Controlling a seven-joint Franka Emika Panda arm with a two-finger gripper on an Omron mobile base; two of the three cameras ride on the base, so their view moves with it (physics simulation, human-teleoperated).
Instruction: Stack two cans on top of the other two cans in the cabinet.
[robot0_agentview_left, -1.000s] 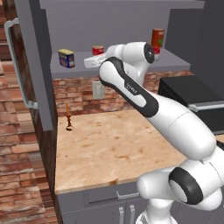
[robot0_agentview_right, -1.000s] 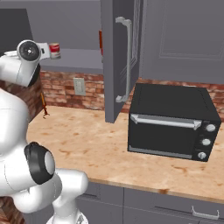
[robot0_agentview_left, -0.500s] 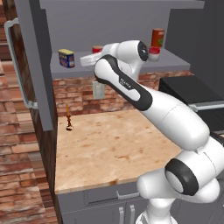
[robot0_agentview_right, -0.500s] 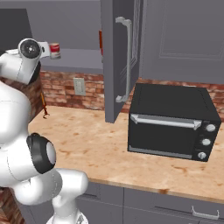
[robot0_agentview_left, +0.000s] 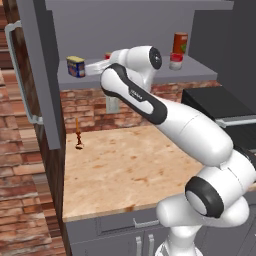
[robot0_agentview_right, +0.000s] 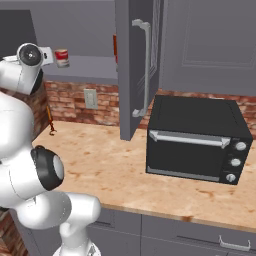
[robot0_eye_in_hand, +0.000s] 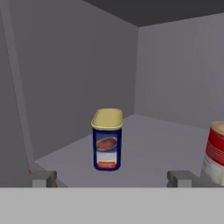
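One squat blue can with a yellow lid (robot0_eye_in_hand: 107, 140) is standing on the grey cabinet shelf (robot0_eye_in_hand: 148, 148); I am centring it between my wide-spread fingers (robot0_eye_in_hand: 43, 178), lining up a grasp.

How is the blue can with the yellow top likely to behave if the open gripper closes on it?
The blue can looks rigid, so it probably won't deform. It stands upright on the shelf, taller than wide, so an off-centre nudge might tip it. Its glossy label may be somewhat slippery.

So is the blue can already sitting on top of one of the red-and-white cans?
No. In the hand view the blue can stands directly on the cabinet shelf, apart from the red-and-white can at the right.
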